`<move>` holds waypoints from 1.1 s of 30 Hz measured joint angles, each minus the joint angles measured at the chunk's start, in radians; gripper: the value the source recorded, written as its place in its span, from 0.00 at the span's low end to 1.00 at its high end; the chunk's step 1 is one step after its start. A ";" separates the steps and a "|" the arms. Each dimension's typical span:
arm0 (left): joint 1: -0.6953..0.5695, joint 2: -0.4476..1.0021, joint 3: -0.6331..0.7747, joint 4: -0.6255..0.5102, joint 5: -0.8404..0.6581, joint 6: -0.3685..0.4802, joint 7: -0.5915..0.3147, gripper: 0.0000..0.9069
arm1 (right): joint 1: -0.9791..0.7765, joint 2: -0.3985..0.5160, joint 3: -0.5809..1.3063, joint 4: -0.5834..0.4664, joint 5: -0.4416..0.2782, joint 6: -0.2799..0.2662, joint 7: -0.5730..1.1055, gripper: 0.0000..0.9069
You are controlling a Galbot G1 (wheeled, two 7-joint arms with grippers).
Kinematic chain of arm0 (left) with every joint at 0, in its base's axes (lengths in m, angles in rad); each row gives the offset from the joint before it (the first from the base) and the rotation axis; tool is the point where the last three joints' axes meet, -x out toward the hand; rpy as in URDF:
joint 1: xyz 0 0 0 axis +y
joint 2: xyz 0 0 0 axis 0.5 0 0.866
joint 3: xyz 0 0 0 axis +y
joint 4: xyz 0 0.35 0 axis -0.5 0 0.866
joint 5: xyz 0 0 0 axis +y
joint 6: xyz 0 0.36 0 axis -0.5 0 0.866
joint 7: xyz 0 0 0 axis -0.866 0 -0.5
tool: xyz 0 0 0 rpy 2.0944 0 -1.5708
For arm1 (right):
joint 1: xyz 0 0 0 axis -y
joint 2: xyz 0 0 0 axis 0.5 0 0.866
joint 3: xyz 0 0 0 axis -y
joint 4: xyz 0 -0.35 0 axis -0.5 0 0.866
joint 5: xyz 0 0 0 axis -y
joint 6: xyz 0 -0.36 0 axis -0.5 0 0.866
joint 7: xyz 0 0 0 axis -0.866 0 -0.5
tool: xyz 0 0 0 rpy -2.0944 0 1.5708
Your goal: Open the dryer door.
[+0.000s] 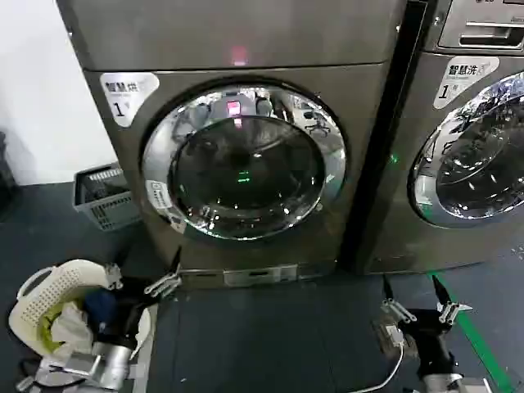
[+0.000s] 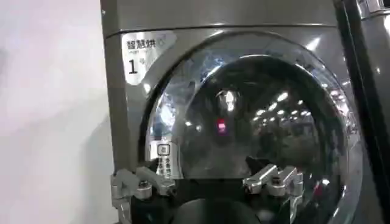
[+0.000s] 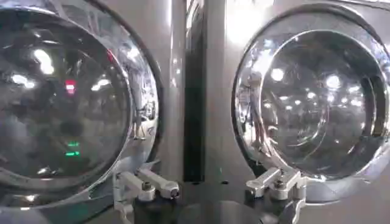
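Our left gripper [image 1: 144, 275] and right gripper [image 1: 416, 296] hang spread and empty below the shut dryer door [image 1: 243, 159], ready to reach for its rim.

right hand [image 3: 210, 185] fingers spread | dryer door [image 3: 61, 103] closed | neighbouring machine's door [image 3: 311, 97] beside it

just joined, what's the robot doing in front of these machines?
It faces two front-loading machines and nothing has been touched yet. The dryer door, with its chrome rim and dark glass, is shut flush against the machine numbered 1. The left gripper hangs low, below the door's lower left, fingers open. The right gripper is low too, open, near the gap between this machine and the neighbouring machine. A laundry basket sits on the floor at the left.
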 joint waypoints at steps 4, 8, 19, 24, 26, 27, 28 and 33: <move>0.004 0.007 0.002 -0.001 0.007 0.021 0.011 1.00 | 0.030 -0.047 0.035 -0.004 0.113 -0.066 -0.081 1.00; 0.005 0.010 0.003 -0.022 -0.010 0.078 0.028 1.00 | 0.095 -0.127 0.071 -0.020 0.179 -0.142 -0.160 1.00; 0.004 0.022 0.007 -0.048 -0.062 0.157 -0.004 1.00 | 0.339 -0.431 -0.056 -0.170 0.368 -0.128 -0.350 1.00; 0.015 0.016 -0.001 -0.061 -0.080 0.176 0.015 1.00 | 0.456 -0.525 -0.175 -0.227 0.406 -0.198 -0.355 1.00; 0.022 0.016 -0.007 -0.073 -0.093 0.179 0.021 1.00 | 0.503 -0.542 -0.229 -0.246 0.408 -0.206 -0.355 1.00; 0.024 0.018 -0.009 -0.075 -0.095 0.179 0.021 1.00 | 0.529 -0.546 -0.260 -0.255 0.408 -0.214 -0.356 1.00; 0.030 0.020 -0.010 -0.077 -0.094 0.177 0.024 1.00 | 0.555 -0.548 -0.287 -0.265 0.409 -0.220 -0.356 1.00; 0.045 0.007 -0.009 -0.091 -0.093 0.168 0.030 1.00 | 0.704 -0.548 -0.428 -0.322 0.452 -0.227 -0.349 1.00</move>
